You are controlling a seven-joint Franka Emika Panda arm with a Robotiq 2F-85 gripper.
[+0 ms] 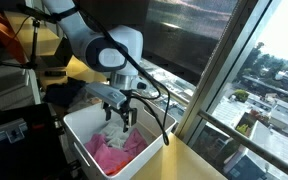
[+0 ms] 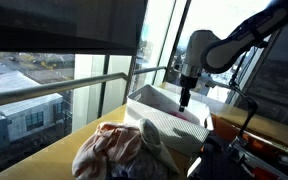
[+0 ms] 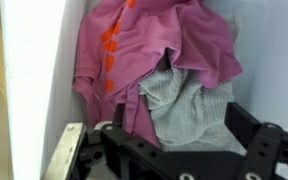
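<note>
The wooden table (image 2: 66, 160) runs along a tall window, and on it stands a white bin (image 1: 77, 146), open at the top. At the near end of the table in an exterior view lies a loose pile of clothes (image 2: 124, 150), well apart from the arm.

Inside the bin a pink garment (image 3: 154, 40) with a row of orange dots is bunched against the left wall and spreads to the far side. A smaller grey knitted cloth (image 3: 189, 112) lies nearer, and a fold of the pink drapes over its top edge.

The gripper (image 1: 122, 120) hangs just above the bin's contents with its fingers spread wide and nothing between them. The wrist view looks straight down on both cloths.

Both pieces look light, soft and limp — they would sag and trail rather than keep a shape, and the knit may snag. A raised fold is probably the best hold: the pink ridge by the dots, or the grey hump in the middle. A pinch where the two overlap could lift both together.
</note>
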